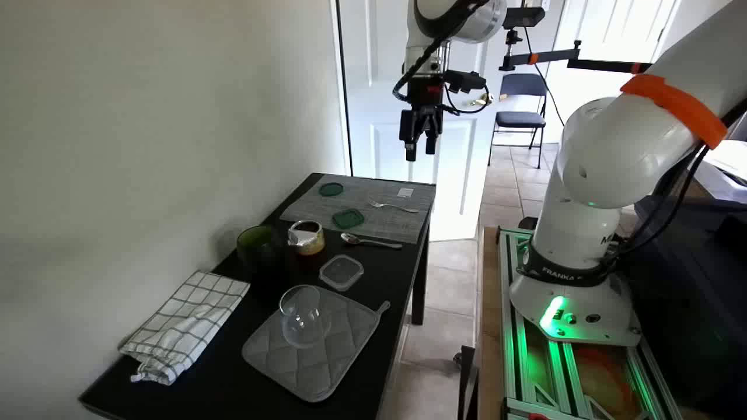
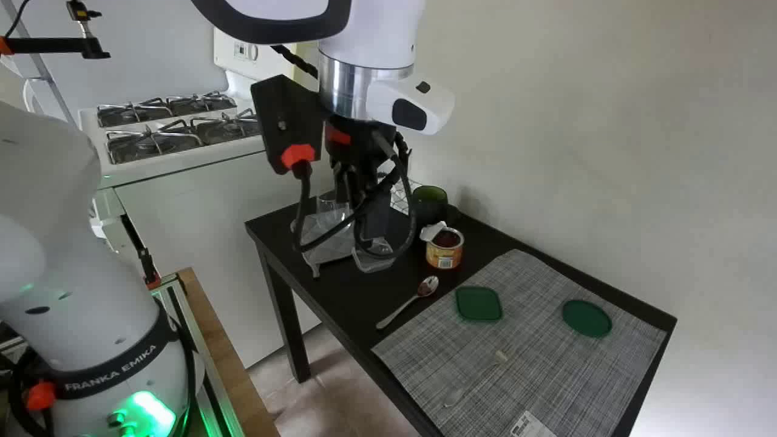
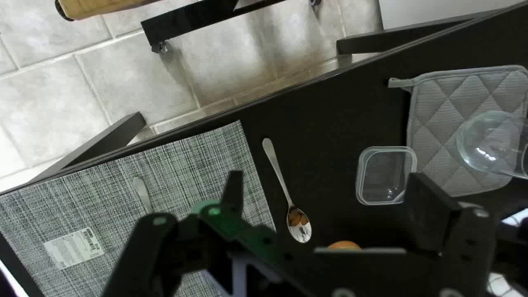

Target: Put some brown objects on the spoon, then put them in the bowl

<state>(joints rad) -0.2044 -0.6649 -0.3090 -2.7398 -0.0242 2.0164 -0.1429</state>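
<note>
Above table (image 3: 326,123) and placemat (image 3: 111,202), hovering with gripper (image 1: 421,151) spread, empty. Just off placemat's three o'clock edge in the wrist view, pinch spoon (image 3: 284,189) by handle (image 3: 276,164); likely light, stiff, slick, keep level with brown bits (image 3: 296,218) aboard.

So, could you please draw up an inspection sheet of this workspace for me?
Surface: table, partly covered by a placemat.
Job's things: spoon on bare table, brown bits in it; target could be container, green cup or glass.
Clutter: fork, two green lids, opened can, cloth, pot holder under the glass.
Hand: open, above the table, holding nothing.
Cables: looped beside the hand, no snag seen.
Surroundings: stove, chair, door.
</note>
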